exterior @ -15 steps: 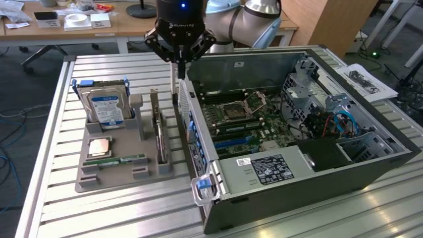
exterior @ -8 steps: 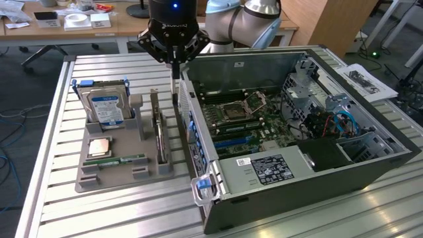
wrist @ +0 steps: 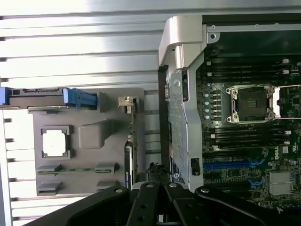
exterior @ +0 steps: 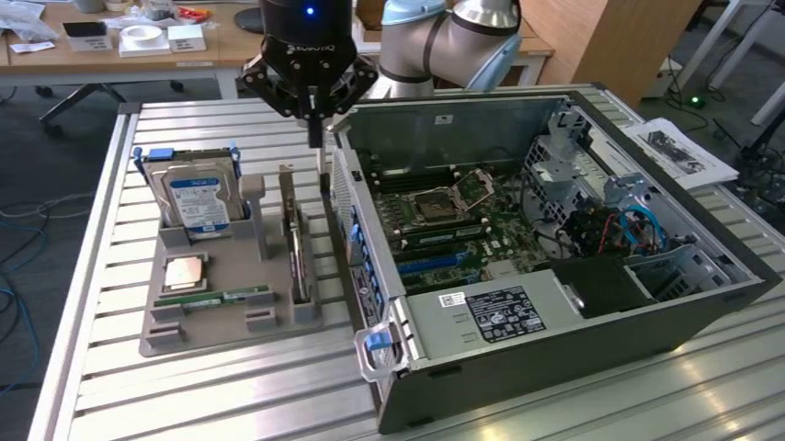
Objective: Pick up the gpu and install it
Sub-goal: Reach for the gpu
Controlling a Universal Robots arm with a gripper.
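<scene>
The tool hangs fingers-down from the black wrist, clenched with nothing between the fingers. In the exterior view it hovers over the narrow gap between the parts holder and the computer case, just above the far end of the gpu, and is not touching it.

The gpu, a thin dark expansion card with a silver metal end bracket, stands on its long edge in the slotted posts of the grey plastic parts holder. That is probably so its upper edge stays free for a pinch from above. In the wrist view the card runs as a slim line beside the tool's black linkage. It has not been lifted.

Further out on the same holder are three things, each in its own recess:
- a boxy silver hard drive with a blue-and-white label, propped upright;
- a square silver processor chip, lying flat;
- a short green memory stick, seated near it.

Just beside the holder, on the exterior view's right, the black open-sided computer case lies on its side. Its green motherboard faces up, likely so the slots can be reached from above. Both rest on the slatted aluminium counter.
</scene>
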